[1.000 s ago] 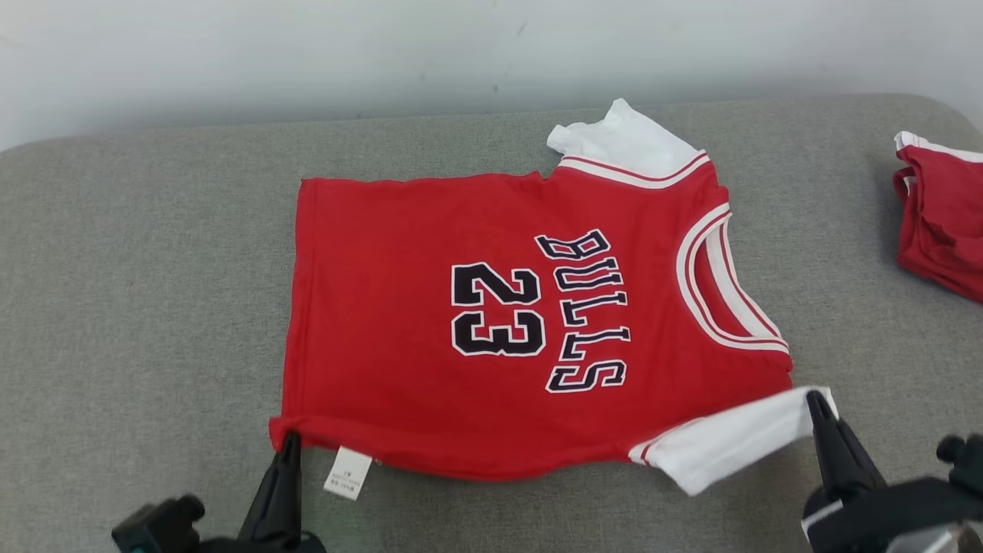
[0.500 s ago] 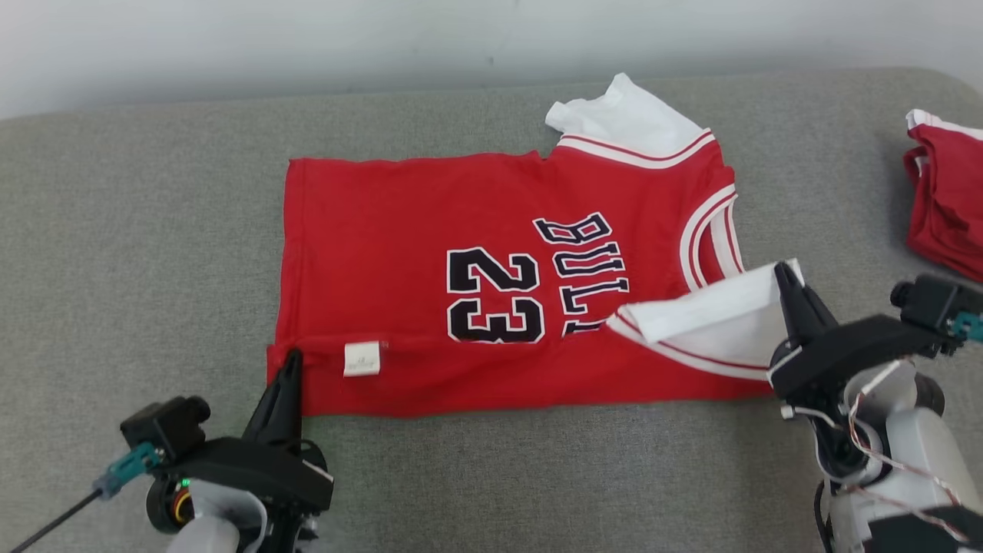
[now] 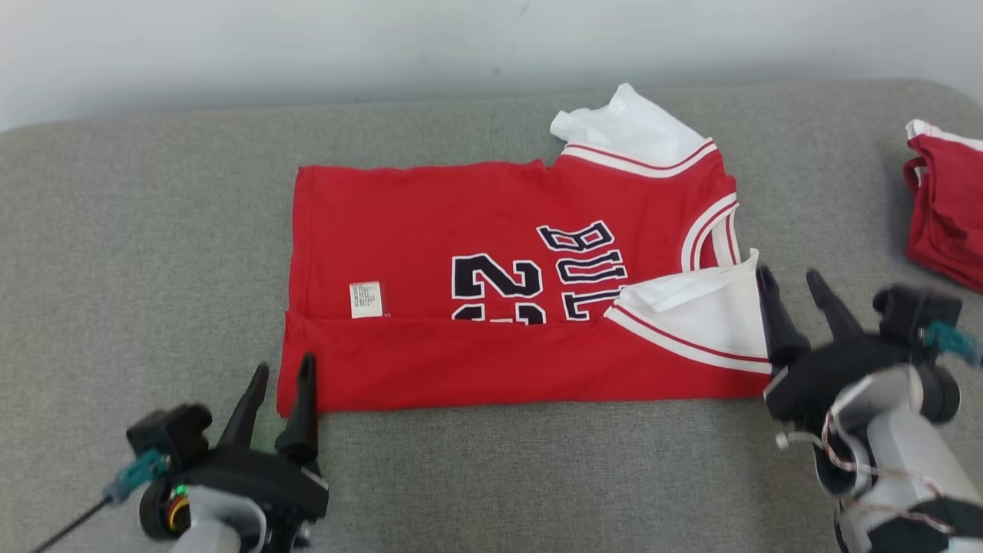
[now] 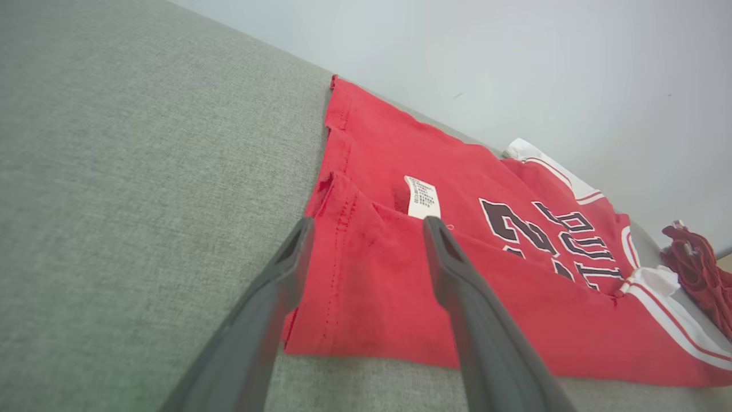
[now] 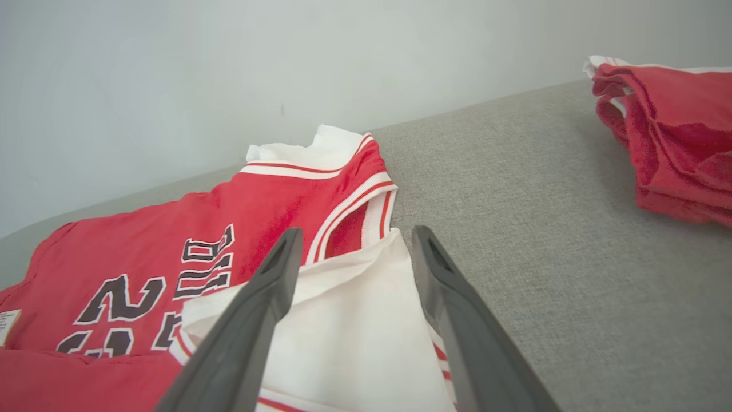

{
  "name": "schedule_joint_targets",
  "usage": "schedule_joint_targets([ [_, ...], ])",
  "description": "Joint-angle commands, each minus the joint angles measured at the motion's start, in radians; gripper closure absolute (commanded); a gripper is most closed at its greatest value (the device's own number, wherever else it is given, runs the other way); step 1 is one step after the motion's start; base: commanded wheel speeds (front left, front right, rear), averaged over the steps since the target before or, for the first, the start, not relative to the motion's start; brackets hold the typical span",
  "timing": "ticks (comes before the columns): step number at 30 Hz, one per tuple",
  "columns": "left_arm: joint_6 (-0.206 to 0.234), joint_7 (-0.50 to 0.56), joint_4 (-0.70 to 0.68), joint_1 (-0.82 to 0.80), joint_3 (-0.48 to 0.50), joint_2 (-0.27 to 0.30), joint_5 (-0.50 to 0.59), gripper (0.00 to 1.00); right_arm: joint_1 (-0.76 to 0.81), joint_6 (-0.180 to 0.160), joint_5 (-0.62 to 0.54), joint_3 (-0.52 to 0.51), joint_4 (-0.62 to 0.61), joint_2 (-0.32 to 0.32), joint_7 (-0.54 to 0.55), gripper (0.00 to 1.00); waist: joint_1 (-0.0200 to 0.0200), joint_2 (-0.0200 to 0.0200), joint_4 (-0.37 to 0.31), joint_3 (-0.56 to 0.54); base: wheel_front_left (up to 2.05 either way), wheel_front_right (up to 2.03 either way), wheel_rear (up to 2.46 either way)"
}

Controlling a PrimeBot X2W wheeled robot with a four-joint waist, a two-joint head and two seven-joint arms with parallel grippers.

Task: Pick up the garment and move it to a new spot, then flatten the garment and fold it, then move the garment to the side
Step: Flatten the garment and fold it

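The garment (image 3: 476, 223) is a red jersey with white sleeves and black "BULLS 23" print, lying on the grey padded surface with its near long edge folded up over the front. A white care label (image 3: 365, 299) sticks out past the far edge of the folded strip. My left gripper (image 3: 282, 370) stands open at the garment's near left corner (image 4: 343, 274), holding nothing. My right gripper (image 3: 791, 278) stands open beside the folded white sleeve (image 3: 706, 311), its fingers apart over the sleeve (image 5: 354, 326) in the right wrist view.
A second red garment (image 3: 946, 219) lies bunched at the right edge of the grey surface (image 3: 153, 253); it also appears in the right wrist view (image 5: 675, 131). A pale wall (image 3: 307, 54) runs behind the surface.
Both grippers carried the near edge of the garment up over its front, then opened and let go. The lower half of the print is now covered.
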Motion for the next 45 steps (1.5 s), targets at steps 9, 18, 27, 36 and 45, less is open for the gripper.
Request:
schedule_joint_targets([
  [9,0.023,-0.03,-0.033,0.152,0.017,0.028,0.069,0.0,0.214,0.0,0.028,0.059,-0.026,-0.068,-0.092,0.0,-0.0002,-0.0002,-0.001,-0.047,0.0,0.0,0.0],
  [18,0.026,-0.033,-0.009,0.116,0.009,0.04,0.127,0.0,0.195,0.0,0.0,0.055,0.025,-0.035,-0.1,0.0,-0.0002,-0.0002,-0.024,-0.009,0.0,0.0,0.0],
  [27,0.0,0.014,0.112,0.038,-0.023,0.025,0.127,0.33,0.107,0.0,-0.01,0.069,0.168,0.009,-0.105,0.33,-0.0002,-0.0002,-0.029,0.011,0.0,0.0,0.0],
  [36,-0.028,-0.015,0.184,0.039,-0.004,-0.005,0.102,1.0,0.099,0.0,0.042,0.074,0.235,0.027,-0.2,1.0,-0.0002,-0.0002,-0.018,-0.028,0.0,0.0,0.0],
  [45,-0.02,-0.032,0.086,0.168,0.028,-0.02,0.113,1.0,0.236,0.0,0.074,0.09,0.124,-0.006,-0.224,1.0,-0.0002,-0.0002,-0.009,-0.101,0.0,0.0,0.0],
])
